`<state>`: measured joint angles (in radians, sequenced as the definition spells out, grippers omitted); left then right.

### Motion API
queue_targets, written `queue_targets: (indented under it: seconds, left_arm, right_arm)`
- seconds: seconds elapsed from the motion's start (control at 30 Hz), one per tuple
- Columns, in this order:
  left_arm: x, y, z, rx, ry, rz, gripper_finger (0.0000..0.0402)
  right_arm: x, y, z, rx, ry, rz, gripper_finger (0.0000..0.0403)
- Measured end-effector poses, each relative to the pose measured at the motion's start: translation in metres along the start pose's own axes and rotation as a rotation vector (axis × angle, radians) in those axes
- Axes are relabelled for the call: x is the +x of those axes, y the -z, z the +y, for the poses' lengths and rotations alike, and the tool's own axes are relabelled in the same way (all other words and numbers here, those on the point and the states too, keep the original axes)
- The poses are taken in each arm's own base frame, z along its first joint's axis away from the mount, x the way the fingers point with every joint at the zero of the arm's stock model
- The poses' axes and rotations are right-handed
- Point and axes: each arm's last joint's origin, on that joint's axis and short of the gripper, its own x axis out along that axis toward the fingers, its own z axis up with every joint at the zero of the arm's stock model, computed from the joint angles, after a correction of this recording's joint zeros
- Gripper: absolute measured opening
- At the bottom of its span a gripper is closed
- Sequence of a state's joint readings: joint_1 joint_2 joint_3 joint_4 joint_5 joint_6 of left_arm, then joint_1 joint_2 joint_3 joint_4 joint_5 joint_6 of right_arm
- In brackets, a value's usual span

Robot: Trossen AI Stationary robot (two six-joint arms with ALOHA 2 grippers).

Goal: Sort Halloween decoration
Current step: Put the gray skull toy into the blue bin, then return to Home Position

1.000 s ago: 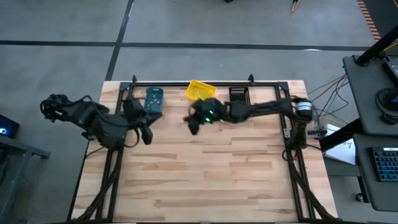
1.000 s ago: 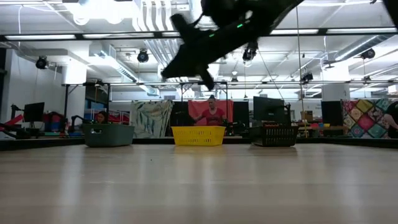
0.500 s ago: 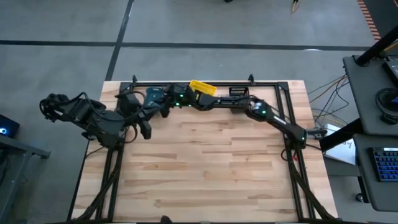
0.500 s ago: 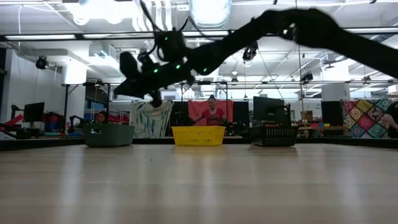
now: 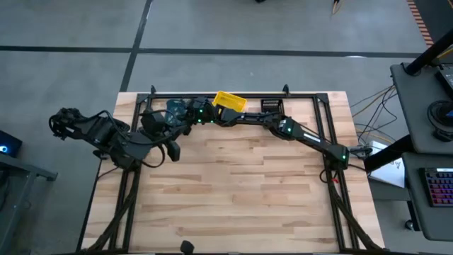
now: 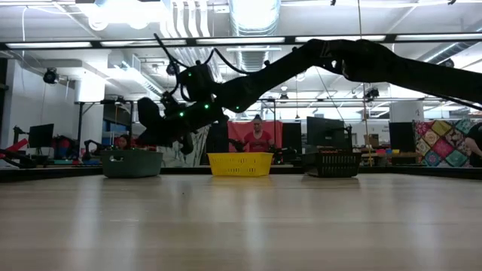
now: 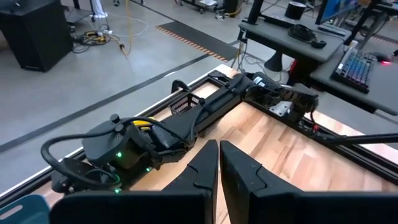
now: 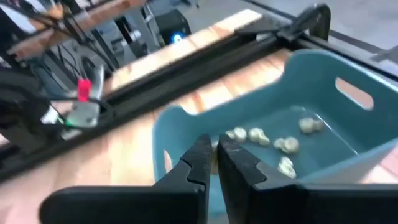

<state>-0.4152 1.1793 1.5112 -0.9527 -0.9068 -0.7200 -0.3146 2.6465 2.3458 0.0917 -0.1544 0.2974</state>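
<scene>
Right gripper (image 8: 214, 155): dark fingers pressed nearly together, a small pale trinket seen between them, poised over the teal plastic bin (image 8: 323, 74) at the table's far edge. Pale Halloween decoration trinkets (image 8: 273, 140): lying on that bin's floor. Left gripper (image 7: 219, 165): fingers pressed together, empty, beside the teal bin. Yellow mesh bin (image 6: 239, 163), black crate (image 6: 331, 162): alongside on the light wooden table (image 5: 241, 191)

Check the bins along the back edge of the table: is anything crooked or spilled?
The yellow plastic bin sits turned at an angle, unlike the teal plastic bin and the black crate beside it. The pale trinkets lie inside the teal bin, below the right hand. No spill shows.
</scene>
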Motion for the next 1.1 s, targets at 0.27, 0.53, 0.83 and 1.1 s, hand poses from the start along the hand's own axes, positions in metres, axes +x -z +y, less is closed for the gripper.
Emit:
queue_targets:
  seconds: [0.27, 0.53, 0.83, 1.1]
  left_arm:
    - [0.001, 0.0, -0.001, 0.008, -0.025, -0.017, 0.0]
    - [0.001, 0.003, 0.003, 0.042, -0.042, 0.002, 0.0]
    - [-0.007, 0.003, 0.011, 0.204, 0.055, 0.081, 0.0]
    - [-0.01, 0.029, 0.025, 0.198, 0.427, -0.054, 0.0]
  right_arm:
    - [0.0, 0.003, -0.001, 0.014, 0.008, 0.036, 0.0072]
    - [-0.018, -0.031, 0.018, 0.027, -0.176, 0.058, 0.0112]
    - [-0.056, -0.083, 0.076, -0.165, -0.318, 0.019, 0.0095]
    - [-0.096, -0.109, 0.122, -0.314, -0.39, -0.013, 0.0065]
